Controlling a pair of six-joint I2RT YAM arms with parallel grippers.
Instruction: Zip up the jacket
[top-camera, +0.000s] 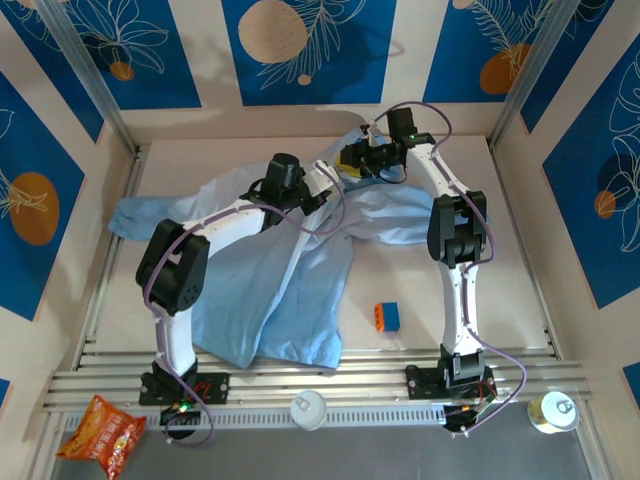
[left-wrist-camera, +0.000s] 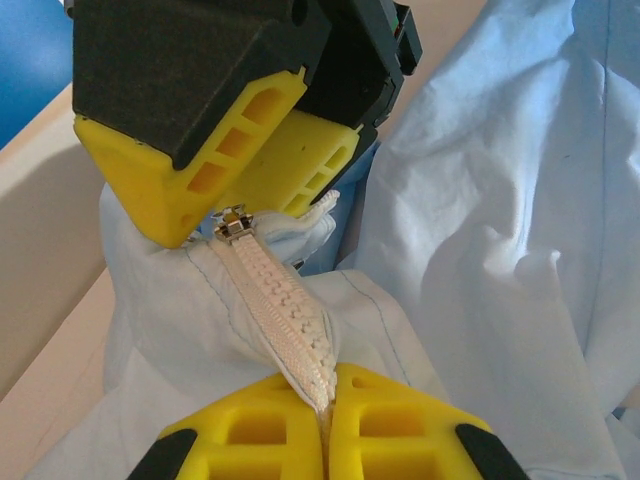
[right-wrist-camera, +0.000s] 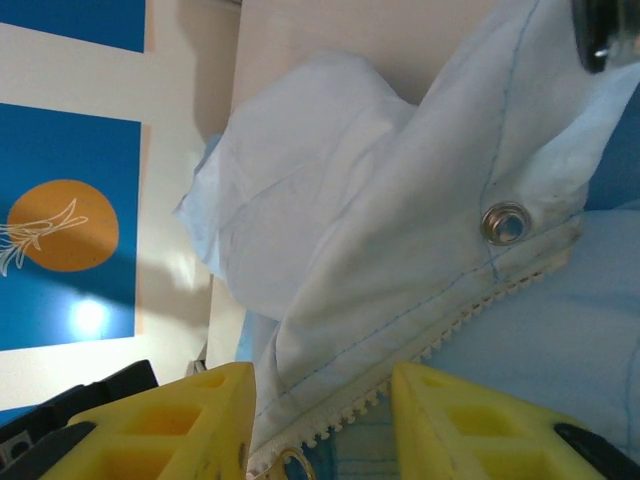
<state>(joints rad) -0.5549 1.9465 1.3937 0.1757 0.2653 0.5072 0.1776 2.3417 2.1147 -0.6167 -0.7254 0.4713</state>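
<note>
The jacket (right-wrist-camera: 400, 200) is thin matt cloth with a shiny metal snap (right-wrist-camera: 505, 222).

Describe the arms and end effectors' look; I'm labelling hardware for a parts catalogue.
Both arms, left arm and right arm, have white links, black joint housings and purple cables looping alongside. Each end effector has blocky yellow fingers with rectangular cut-out pockets and black mounts.

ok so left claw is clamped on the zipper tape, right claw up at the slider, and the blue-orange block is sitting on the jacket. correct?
Not quite: the block sits on the bare table, just off the jacket hem, as the top external view shows. The rest holds: the left claw is shut on the zipper tape and the right claw is at the slider, seen in the left wrist view.
</note>
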